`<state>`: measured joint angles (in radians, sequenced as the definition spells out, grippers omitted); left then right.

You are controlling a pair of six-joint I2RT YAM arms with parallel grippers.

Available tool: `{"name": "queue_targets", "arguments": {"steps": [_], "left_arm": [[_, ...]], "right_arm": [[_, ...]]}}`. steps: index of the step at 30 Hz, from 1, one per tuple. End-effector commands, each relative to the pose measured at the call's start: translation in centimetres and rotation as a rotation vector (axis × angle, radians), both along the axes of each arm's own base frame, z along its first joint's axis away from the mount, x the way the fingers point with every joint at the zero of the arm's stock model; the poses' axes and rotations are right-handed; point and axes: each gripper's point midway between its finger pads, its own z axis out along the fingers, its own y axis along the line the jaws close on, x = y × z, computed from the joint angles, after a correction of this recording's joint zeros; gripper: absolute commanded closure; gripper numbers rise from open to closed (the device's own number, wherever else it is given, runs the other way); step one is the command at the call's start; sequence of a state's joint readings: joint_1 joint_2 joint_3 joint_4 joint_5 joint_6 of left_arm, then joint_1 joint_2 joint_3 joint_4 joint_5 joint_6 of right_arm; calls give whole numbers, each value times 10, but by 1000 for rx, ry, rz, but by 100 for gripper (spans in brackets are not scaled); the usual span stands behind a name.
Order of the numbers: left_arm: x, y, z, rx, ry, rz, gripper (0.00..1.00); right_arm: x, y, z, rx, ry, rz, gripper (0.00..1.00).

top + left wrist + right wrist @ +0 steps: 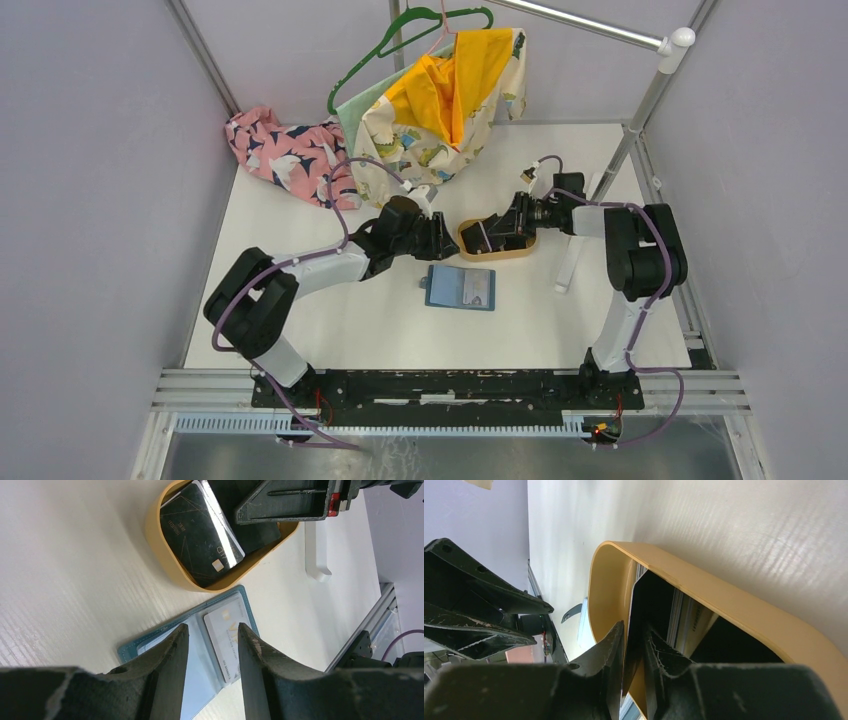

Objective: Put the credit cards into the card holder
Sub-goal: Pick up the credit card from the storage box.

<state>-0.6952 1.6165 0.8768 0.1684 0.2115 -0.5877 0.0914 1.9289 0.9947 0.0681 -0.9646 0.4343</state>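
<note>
Mid-pick — pinching a dark card on edge with right gripper inside tan tray, holding left gripper parted and empty above card holder lying open just beside tray, pale card slotted — next calls for lifting clear, aiming at a free pocket.

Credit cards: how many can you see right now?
3 clear: pale card in the card holder; dark chip card in the tray; second dark card beside it, by the right gripper. Pale edges in that stack suggest more hidden.
</note>
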Motion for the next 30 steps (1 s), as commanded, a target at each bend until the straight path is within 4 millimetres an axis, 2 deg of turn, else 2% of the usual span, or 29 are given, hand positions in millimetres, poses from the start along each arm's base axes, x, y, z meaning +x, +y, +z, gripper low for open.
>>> {"name": "queue_targets", "arguments": {"steps": [1, 3, 6, 8, 13, 16, 18, 23, 28, 30], "left_arm": [[6, 1, 23, -19, -86, -7, 52], [6, 2, 24, -20, -88, -6, 52], [5, 4, 28, -23, -97, -4, 52], [4, 5, 30, -26, -103, -4, 52], [1, 7, 38, -44, -119, -2, 52], [-2, 6, 51, -93, -146, -6, 52], [-5, 6, 61, -130, -168, -9, 47], [-17, 5, 87, -269, -220, -37, 26], [-34, -5, 94, -409, -217, -122, 24], [-39, -7, 106, -499, -256, -143, 24]], "right_arm": [[6, -5, 20, 17, -73, -11, 77], [8, -9, 19, -4, -82, -23, 81], [12, -17, 17, -43, -99, -42, 95], [15, -23, 18, -72, -119, -58, 99], [18, -32, 41, -86, -204, -75, 100], [17, -34, 55, -89, -260, -74, 100], [14, -33, 66, -70, -301, -56, 100], [-13, -13, 100, 117, -416, 83, 100], [-45, 2, 126, 241, -505, 210, 100], [-60, 11, 133, 256, -549, 269, 100]]}}
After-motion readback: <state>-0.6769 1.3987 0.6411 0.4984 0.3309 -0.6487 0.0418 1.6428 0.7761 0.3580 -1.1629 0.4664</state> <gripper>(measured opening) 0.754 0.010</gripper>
